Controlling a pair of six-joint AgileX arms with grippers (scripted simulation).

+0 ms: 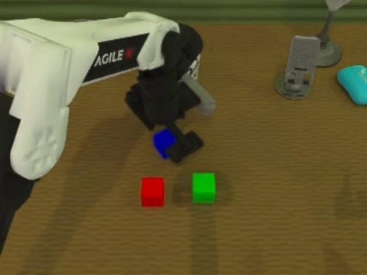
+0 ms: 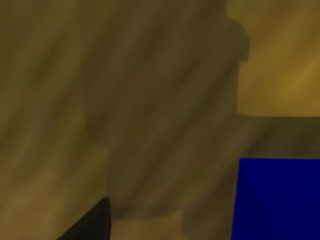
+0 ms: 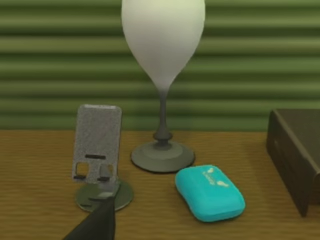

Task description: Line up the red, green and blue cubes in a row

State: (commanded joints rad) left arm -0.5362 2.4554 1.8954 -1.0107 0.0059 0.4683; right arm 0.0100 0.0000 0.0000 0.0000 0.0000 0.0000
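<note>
The red cube (image 1: 152, 191) and the green cube (image 1: 203, 187) lie side by side near the table's middle, a small gap between them. The blue cube (image 1: 163, 141) sits behind them, slightly turned, against the left side of my left gripper (image 1: 183, 143). That gripper is open. In the left wrist view the blue cube (image 2: 277, 200) fills one side, and one dark fingertip (image 2: 92, 222) stands well apart from it on the other. My right gripper (image 3: 165, 232) is open and parked out of the top view, with only one fingertip (image 3: 97, 220) showing.
At the back right stand a grey phone holder (image 1: 298, 66), a white goblet-shaped object (image 3: 162, 75) on a round foot, and a teal rounded case (image 1: 354, 83). A dark box (image 3: 295, 155) shows in the right wrist view. A green slatted wall backs the table.
</note>
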